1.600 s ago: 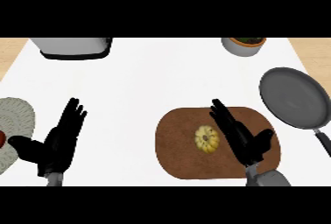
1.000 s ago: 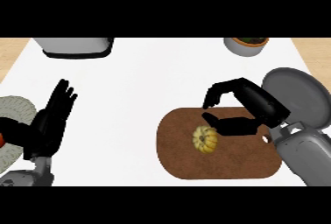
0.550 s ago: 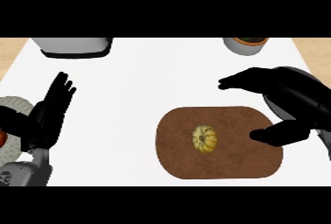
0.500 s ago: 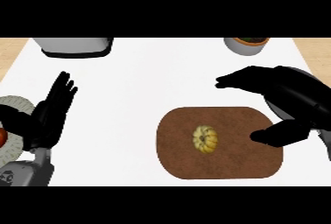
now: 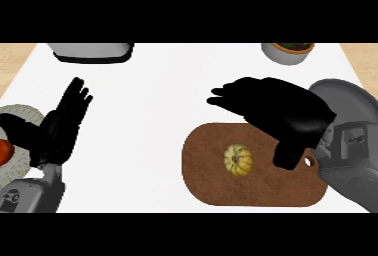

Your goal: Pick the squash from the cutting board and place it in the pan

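At the centre of the cutting board (image 5: 244, 192) lies the squash (image 5: 238, 159); the right hand (image 5: 284, 112) hangs at its 1 o'clock, spread wide, holding nothing; advise centring over it before closing; pan (image 5: 358, 100) at 2 o'clock.

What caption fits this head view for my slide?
Open right hand over the cutting board, squash not yet grasped; pan at right, left hand resting open at left.
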`<state>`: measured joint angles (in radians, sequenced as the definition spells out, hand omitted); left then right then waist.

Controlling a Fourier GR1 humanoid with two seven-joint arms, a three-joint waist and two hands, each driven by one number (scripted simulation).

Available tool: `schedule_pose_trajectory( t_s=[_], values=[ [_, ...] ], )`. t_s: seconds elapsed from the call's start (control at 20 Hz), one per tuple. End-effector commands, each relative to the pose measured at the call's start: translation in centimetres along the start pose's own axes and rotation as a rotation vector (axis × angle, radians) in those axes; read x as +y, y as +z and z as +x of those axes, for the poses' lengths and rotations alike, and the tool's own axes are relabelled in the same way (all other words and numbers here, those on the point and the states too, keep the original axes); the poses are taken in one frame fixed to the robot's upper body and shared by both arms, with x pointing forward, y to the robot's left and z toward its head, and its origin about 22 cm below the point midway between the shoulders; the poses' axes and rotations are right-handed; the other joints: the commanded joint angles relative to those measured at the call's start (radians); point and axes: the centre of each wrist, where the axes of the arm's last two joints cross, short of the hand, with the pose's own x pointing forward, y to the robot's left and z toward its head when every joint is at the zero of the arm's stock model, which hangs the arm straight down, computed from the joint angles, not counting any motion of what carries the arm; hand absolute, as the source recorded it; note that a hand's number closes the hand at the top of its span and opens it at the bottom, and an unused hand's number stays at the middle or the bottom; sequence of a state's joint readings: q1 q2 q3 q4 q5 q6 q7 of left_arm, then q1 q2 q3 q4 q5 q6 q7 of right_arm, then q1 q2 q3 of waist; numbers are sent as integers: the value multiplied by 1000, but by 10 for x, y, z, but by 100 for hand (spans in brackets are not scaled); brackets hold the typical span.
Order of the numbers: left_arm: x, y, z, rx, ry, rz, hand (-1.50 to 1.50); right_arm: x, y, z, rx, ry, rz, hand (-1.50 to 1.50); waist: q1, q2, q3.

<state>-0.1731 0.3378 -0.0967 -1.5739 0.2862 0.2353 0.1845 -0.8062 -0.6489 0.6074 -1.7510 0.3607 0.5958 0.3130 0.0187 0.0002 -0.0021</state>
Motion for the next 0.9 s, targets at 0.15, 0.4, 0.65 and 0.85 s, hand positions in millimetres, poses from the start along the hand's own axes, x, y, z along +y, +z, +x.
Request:
schedule_pose_trajectory(
  t_s=[0.15,0.4,0.65,0.85],
  values=[
    [9,-10,3,4,10,3,0,25,-41,35,90,182,266,-150,-11,0,0],
    [-9,1,2,9,11,-5,0,34,-65,38,165,269,506,-150,-4,-1,1],
    [-2,11,-14,5,-4,6,0,22,-58,61,127,314,525,-150,-14,-4,1],
    [-6,-3,-3,10,0,10,0,55,-57,86,153,468,526,-150,-17,-1,1]
  ],
)
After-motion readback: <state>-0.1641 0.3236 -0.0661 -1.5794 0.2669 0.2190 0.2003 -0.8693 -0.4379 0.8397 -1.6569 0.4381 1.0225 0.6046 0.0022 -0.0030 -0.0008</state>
